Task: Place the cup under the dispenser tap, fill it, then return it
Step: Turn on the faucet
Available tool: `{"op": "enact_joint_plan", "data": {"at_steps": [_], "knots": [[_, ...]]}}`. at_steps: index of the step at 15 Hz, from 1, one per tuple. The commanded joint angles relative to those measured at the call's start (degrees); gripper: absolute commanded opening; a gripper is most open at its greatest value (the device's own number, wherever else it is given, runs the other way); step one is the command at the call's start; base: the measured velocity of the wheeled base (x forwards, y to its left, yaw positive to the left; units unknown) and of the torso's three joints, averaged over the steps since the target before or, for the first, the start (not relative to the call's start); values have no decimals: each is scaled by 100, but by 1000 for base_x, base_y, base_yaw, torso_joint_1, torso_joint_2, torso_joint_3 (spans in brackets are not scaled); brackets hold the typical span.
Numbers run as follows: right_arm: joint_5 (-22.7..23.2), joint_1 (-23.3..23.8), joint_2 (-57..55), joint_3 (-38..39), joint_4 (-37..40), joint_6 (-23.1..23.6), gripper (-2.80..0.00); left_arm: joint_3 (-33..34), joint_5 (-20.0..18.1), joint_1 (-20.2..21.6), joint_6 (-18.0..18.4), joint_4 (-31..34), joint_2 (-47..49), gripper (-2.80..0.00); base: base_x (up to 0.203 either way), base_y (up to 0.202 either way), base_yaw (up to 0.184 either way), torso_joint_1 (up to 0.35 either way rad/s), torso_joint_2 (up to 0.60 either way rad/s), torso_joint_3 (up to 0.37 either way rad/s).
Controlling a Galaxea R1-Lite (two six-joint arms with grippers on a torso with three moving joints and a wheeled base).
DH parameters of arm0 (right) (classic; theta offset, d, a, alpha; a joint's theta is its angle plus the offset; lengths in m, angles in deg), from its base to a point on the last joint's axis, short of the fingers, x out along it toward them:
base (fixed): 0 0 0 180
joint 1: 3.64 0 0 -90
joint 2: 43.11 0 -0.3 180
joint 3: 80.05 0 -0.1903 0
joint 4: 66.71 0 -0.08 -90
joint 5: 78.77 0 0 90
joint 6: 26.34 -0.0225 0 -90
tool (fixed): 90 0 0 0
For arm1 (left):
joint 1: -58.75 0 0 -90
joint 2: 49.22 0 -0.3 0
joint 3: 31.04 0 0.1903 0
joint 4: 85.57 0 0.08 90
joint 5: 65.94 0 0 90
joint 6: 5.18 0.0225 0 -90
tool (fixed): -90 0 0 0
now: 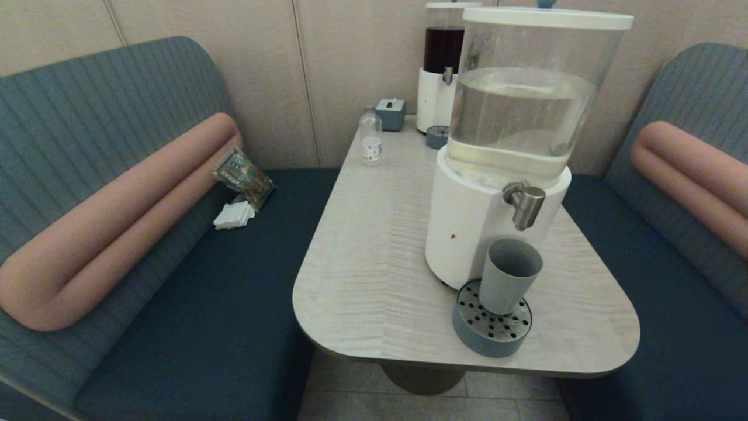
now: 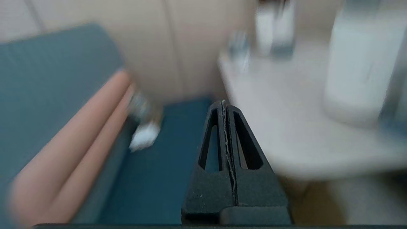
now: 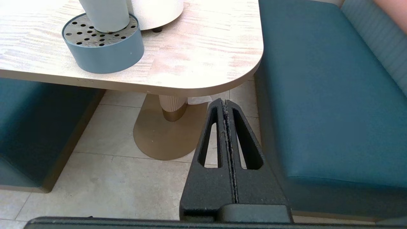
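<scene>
Grey-blue cup stands on drip tray under tap; both claws closed.

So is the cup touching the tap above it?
Apart. The head view shows the cup standing on the drip tray, with a plain gap below the tap.

Soft, even indoor light fills the head view, with only faint shadows on the tabletop; straight lines bow toward the frame edges. The clear tank carries mild reflections across its upper half. The left wrist view is heavily smeared by blur everywhere except the sharp left claw at lower centre. The right wrist view is crisp, though the tabletop glares to near-white along the top edge of the frame.
</scene>
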Motion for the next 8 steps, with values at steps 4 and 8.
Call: {"op": "enact_joint_plan", "data": {"at_steps": [4, 8], "knots": [[0, 0, 2, 0, 3, 0, -280, 1390, 362, 47, 606, 967, -779, -280, 0, 0, 0, 0, 0, 0], [0, 0, 2, 0, 2, 0, -280, 1405, 398, 50, 252, 1028, -775, -280, 0, 0, 0, 0, 0, 0]]}}
